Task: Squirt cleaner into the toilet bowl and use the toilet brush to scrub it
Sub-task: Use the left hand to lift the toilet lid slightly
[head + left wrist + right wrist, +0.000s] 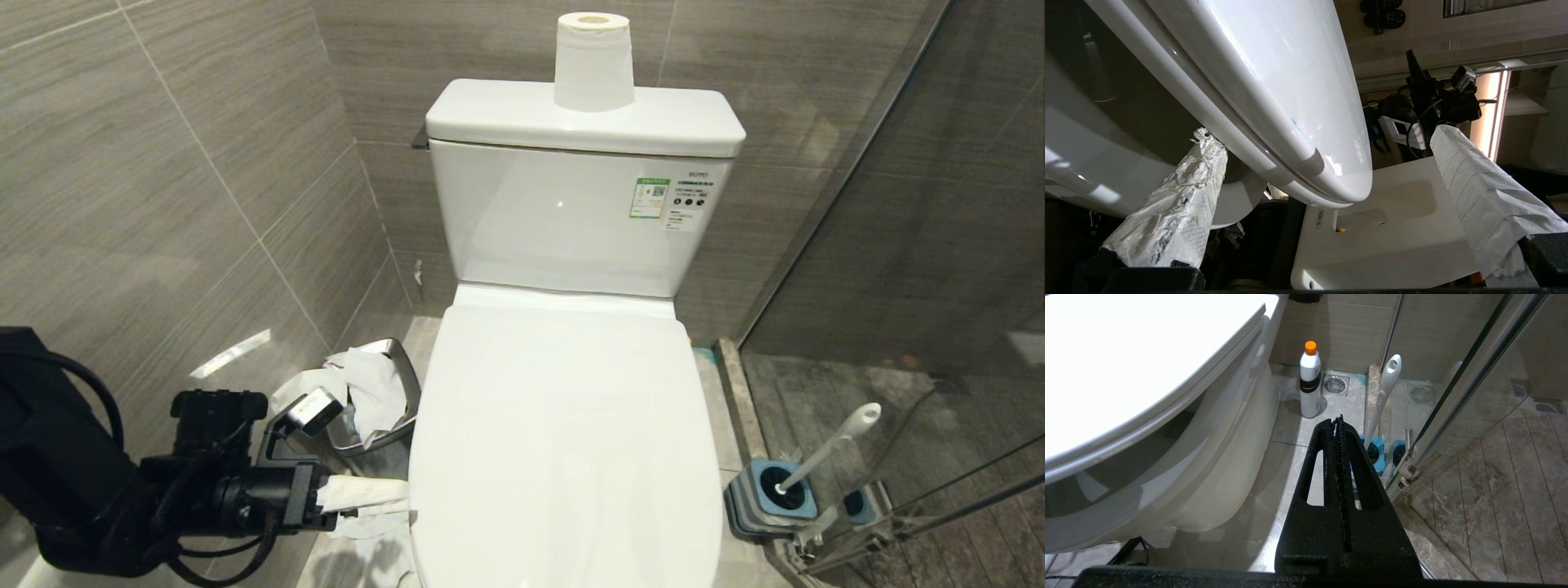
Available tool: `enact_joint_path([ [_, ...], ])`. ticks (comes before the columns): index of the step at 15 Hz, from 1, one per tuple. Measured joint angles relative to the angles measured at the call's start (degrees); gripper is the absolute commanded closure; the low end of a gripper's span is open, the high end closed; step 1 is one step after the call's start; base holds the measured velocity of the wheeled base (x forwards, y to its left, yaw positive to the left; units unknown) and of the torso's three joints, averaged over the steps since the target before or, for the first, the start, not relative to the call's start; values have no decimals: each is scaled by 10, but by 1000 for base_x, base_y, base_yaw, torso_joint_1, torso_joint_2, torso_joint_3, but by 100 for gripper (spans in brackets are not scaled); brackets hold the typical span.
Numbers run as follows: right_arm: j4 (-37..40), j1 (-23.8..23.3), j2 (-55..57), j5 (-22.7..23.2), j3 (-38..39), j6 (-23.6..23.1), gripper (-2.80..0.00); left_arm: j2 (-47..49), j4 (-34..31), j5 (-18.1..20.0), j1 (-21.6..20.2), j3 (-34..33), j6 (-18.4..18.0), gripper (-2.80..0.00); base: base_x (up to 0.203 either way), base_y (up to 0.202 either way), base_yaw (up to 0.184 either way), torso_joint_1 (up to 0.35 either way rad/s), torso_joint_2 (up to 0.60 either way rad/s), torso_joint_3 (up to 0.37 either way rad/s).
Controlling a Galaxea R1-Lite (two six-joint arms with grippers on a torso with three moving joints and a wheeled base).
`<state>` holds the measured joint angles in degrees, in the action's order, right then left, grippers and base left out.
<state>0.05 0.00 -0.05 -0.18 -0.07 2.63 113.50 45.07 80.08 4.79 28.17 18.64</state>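
Note:
The toilet's white lid and seat are partly raised, with a dark gap between them and the bowl. My left gripper is low at the lid's front left edge, open, its paper-wrapped fingers standing either side of the lid's rim, one of them under the seat and holding it up. A small blue smear marks the lid. The toilet brush stands in its blue-grey holder on the floor to the right. A white cleaner bottle with an orange cap stands beside the bowl. My right gripper hangs shut and empty above the floor.
A steel bin stuffed with paper sits left of the toilet, close behind my left arm. A paper roll stands on the tank. A glass shower partition closes off the right side. A floor drain lies behind the bottle.

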Motion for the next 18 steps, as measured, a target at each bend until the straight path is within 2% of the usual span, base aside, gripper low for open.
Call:
enact_joint_path([
  [3, 0, 0, 0, 0, 0, 0, 0, -16, -2, 2, 0, 14, 19, -280, 0, 0, 0, 0, 0, 0],
  [5, 0, 0, 0, 1, 0, 0, 0, -29, -2, 3, 0, 25, 46, -280, 0, 0, 0, 0, 0, 0],
  [11, 0, 0, 0, 0, 0, 0, 0, -68, 2, 0, 0, 40, 85, -280, 0, 0, 0, 0, 0, 0],
  [15, 0, 0, 0, 0, 0, 0, 0, -93, 2, 1, 2, 61, 133, -280, 0, 0, 0, 0, 0, 0],
  [18, 0, 0, 0, 0, 0, 0, 0, -106, 1, 1, 3, 80, 155, -280, 0, 0, 0, 0, 0, 0],
])
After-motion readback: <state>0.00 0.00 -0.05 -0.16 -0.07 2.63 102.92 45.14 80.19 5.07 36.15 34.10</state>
